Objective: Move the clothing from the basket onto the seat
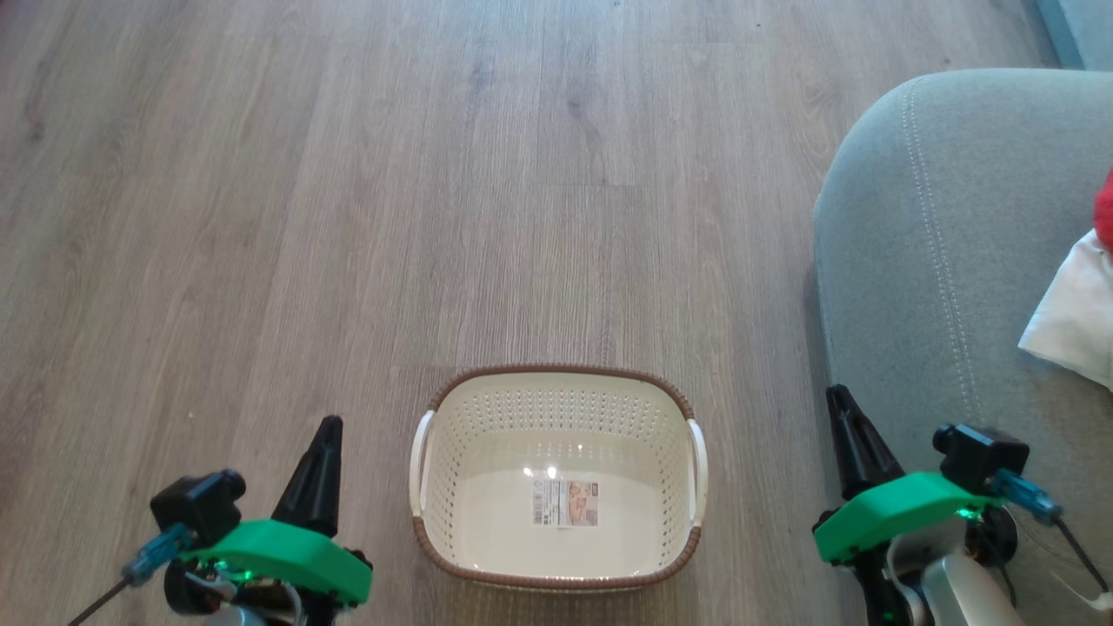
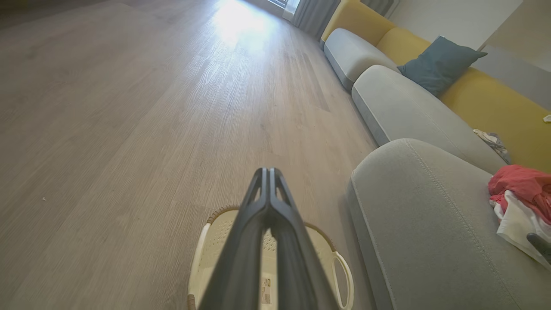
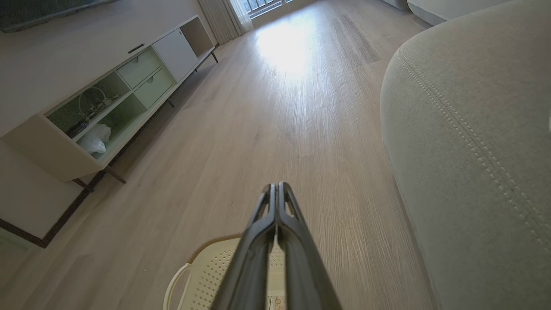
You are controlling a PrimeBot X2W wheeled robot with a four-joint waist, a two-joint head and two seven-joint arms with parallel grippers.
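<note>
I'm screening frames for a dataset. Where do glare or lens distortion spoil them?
Head view: mild, small light glints inside the basket. Left wrist view: daylight glare bleaches the far floor; the wide lens stretches the seat toward the corner. Right wrist view: the same bleached floor patch, edges stretched too.

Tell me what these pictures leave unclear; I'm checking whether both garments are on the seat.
- The clothing on the seat: cut off by the right edge in the head and left wrist views; one garment or two, cannot tell.
- The sticker in the basket: print too small to read.
- Floor of the basket in the wrist views: partly behind the shut left gripper and right gripper.
</note>
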